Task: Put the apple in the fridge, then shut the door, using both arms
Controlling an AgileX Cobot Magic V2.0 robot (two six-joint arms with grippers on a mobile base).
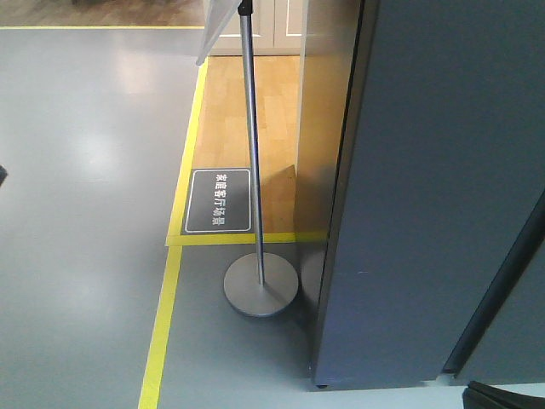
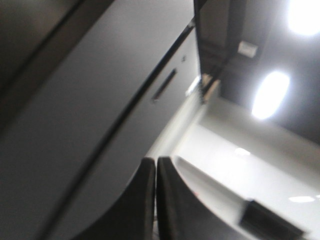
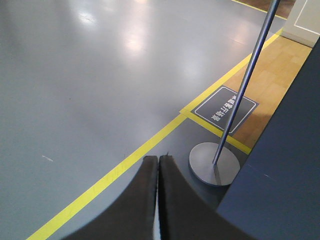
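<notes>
While both claws, left gripper point(image 2: 156, 200) and right gripper point(image 3: 158, 200), are seen pressed closed and empty, one fridge point(image 1: 426, 196) and one sign stand point(image 1: 261, 285) are shown.

A slim silver metal pole on a round grey disc base point(image 1: 261, 286) stands on the smooth grey floor point(image 1: 77, 170). Just behind the base lies a dark rectangular floor sign with white characters point(image 1: 220, 200), resting on a light wooden floor section point(image 1: 255, 102). Yellow tape lines point(image 1: 162, 315) pass to the left of the base and border the wood. A tilted pale panel point(image 1: 217, 25) hangs at the pole's top.
</notes>
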